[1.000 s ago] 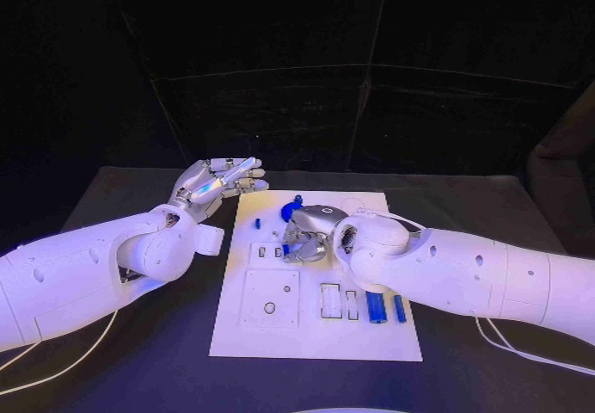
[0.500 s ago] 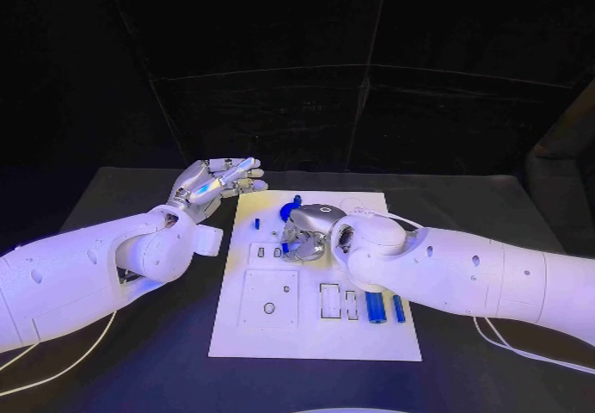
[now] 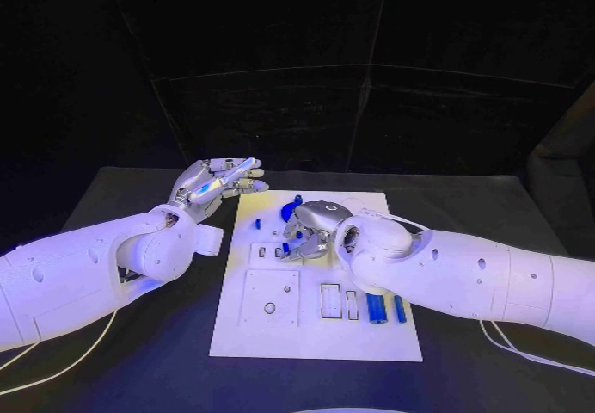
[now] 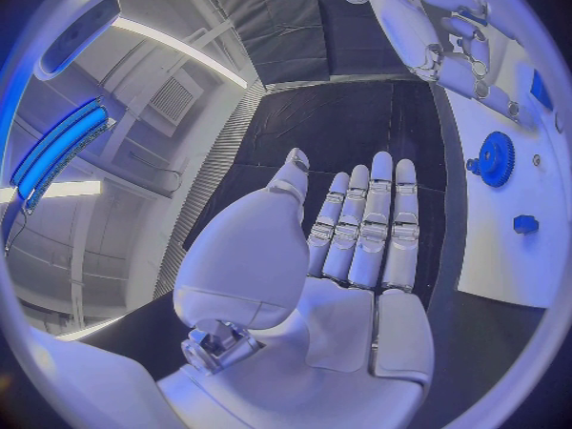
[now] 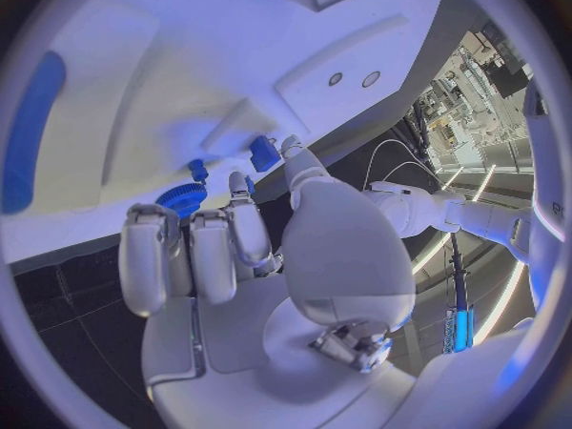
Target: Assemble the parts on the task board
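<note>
The white task board (image 3: 316,331) lies mid-table. My right hand (image 3: 310,231) hovers low over its upper middle, fingers curled in, palm empty in the right wrist view (image 5: 238,257). Its thumb tip reaches toward a small blue part (image 5: 265,153), seen under the hand in the head view (image 3: 285,249); contact is unclear. A blue gear (image 3: 291,209) (image 5: 181,200) (image 4: 492,157) sits just beyond that hand. My left hand (image 3: 219,183) (image 4: 357,248) floats off the board's far left corner, fingers straight and apart, holding nothing.
Another small blue part (image 3: 258,223) (image 4: 525,224) stands near the board's left edge. Two long blue parts (image 3: 376,306) (image 3: 399,308) lie at the board's lower right beside rectangular slots (image 3: 331,301). A white cable (image 3: 521,348) trails on the black table.
My right hand has shifted slightly away from me over the board. The left hand and the parts have stayed put.
</note>
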`<state>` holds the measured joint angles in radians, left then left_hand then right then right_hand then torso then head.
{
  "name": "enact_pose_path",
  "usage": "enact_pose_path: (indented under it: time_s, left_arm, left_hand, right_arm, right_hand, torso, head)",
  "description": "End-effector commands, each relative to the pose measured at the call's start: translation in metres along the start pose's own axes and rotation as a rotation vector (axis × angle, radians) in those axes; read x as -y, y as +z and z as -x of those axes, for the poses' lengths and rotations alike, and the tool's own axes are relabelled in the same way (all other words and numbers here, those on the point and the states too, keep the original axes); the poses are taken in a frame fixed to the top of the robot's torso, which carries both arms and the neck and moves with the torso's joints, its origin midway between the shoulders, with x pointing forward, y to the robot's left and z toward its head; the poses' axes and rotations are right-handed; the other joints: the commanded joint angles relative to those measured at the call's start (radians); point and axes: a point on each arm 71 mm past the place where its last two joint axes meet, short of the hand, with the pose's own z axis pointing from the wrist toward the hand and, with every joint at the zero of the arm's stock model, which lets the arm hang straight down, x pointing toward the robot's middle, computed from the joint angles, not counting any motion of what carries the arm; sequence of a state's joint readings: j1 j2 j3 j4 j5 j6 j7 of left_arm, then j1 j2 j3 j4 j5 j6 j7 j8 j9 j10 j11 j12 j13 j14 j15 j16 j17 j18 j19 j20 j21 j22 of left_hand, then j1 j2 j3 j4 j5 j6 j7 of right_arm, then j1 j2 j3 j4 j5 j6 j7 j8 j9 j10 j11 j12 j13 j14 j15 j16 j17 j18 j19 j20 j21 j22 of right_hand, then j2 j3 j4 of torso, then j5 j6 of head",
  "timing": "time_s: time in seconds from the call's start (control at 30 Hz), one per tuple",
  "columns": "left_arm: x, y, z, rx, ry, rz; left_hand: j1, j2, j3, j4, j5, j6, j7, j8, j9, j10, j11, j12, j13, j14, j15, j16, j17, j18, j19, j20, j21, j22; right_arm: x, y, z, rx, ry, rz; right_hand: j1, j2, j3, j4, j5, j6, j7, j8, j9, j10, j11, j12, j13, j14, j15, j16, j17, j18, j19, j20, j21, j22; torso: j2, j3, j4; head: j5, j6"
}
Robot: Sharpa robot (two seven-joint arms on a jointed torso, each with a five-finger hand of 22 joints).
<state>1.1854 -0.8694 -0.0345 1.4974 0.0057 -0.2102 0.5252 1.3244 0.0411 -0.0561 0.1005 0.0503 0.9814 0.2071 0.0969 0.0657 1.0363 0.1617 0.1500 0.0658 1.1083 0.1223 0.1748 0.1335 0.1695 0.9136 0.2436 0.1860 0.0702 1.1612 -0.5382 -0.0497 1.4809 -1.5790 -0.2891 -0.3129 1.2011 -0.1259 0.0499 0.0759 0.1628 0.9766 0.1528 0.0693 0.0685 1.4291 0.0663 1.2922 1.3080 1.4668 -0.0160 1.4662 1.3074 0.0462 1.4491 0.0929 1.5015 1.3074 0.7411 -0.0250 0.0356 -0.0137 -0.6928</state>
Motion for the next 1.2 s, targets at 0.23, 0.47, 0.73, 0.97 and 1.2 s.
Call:
enact_pose_path:
  time_s: [0.23, 0.47, 0.73, 0.97, 1.2]
  left_arm:
    - [0.000, 0.001, 0.002, -0.024, 0.027, 0.019]
    - [-0.007, 0.001, 0.004, -0.095, 0.124, 0.104]
    - [-0.016, 0.004, 0.005, -0.179, 0.465, 0.365]
    - [-0.014, 0.008, -0.004, -0.308, 0.742, 0.549]
    - [-0.011, 0.018, -0.016, -0.398, 0.955, 0.740]
  left_hand:
    - [0.012, 0.024, -0.012, -0.015, 0.001, 0.050, -0.017, 0.003, 0.004, 0.093, -0.031, 0.014, 0.011, 0.143, -0.044, 0.057, 0.055, 0.018, 0.112, -0.043, 0.047, 0.018]
    - [0.053, 0.028, 0.040, -0.037, 0.009, 0.128, -0.084, 0.019, 0.015, 0.278, -0.120, 0.060, 0.053, 0.413, -0.154, 0.498, 0.421, 0.012, 0.397, -0.163, 0.227, 0.100]
    - [-0.015, 0.003, 0.073, -0.007, 0.009, 0.106, -0.095, 0.056, 0.039, 0.294, -0.144, 0.242, 0.216, 0.429, -0.170, 1.201, 1.179, -0.054, 0.573, -0.200, 0.753, 0.641]
    - [-0.109, -0.013, 0.025, 0.069, 0.014, 0.093, -0.134, 0.224, 0.142, 0.276, -0.171, 0.740, 0.668, 0.460, -0.188, 1.388, 1.426, -0.097, 0.577, -0.214, 1.093, 1.047]
    - [-0.155, 0.014, -0.049, 0.159, 0.003, 0.022, -0.141, 0.363, 0.255, 0.271, -0.170, 0.988, 0.937, 0.463, -0.195, 1.396, 1.437, -0.104, 0.559, -0.210, 1.171, 1.142]
  right_arm:
    - [-0.004, -0.020, 0.018, 0.131, 0.139, 0.215]
    - [0.029, -0.040, 0.050, 0.040, 0.414, 0.202]
    - [0.082, -0.055, 0.099, 0.108, 0.733, 0.075]
    - [0.118, -0.066, 0.116, 0.150, 0.930, 0.000]
    - [0.136, -0.068, 0.123, 0.208, 0.923, -0.019]
  right_hand:
    - [0.041, 0.016, -0.019, 0.007, 0.014, -0.008, -0.003, 0.003, 0.002, -0.005, -0.003, 0.001, 0.050, 0.062, 0.005, -0.001, 0.051, -0.001, 0.000, 0.006, -0.006, 0.061]
    - [0.089, 0.045, -0.026, -0.013, 0.010, -0.006, -0.002, 0.006, 0.003, -0.023, -0.003, -0.021, 0.034, 0.058, 0.005, -0.007, 0.044, 0.008, -0.027, 0.007, -0.025, 0.020]
    - [0.137, 0.096, -0.033, -0.046, 0.023, -0.006, -0.010, 0.014, 0.003, -0.246, -0.009, -0.465, -0.309, -0.072, 0.000, -0.318, -0.375, 0.090, -0.274, -0.003, -0.254, -0.392]
    - [0.185, 0.115, 0.020, -0.052, 0.024, -0.011, 0.029, 0.009, 0.001, -0.354, 0.037, -1.020, -0.775, -0.361, 0.059, -0.972, -0.870, 0.128, -0.552, 0.043, -0.755, -0.874]
    - [0.190, 0.084, 0.077, -0.060, 0.022, 0.040, 0.021, 0.010, 0.004, -0.165, 0.022, -1.185, -1.063, -0.191, 0.052, -1.189, -1.040, 0.141, -0.356, 0.046, -0.992, -1.066]
  torso:
    - [-0.002, -0.0003, -0.0016]
    - [-0.007, 0.0025, -0.0044]
    - [-0.022, 0.0023, -0.0077]
    - [-0.035, 0.0071, -0.0092]
    - [-0.047, 0.0138, -0.0136]
  head:
    - [0.003, 0.000]
    - [0.005, 0.004]
    - [0.009, -0.006]
    - [0.013, -0.018]
    - [0.020, -0.025]
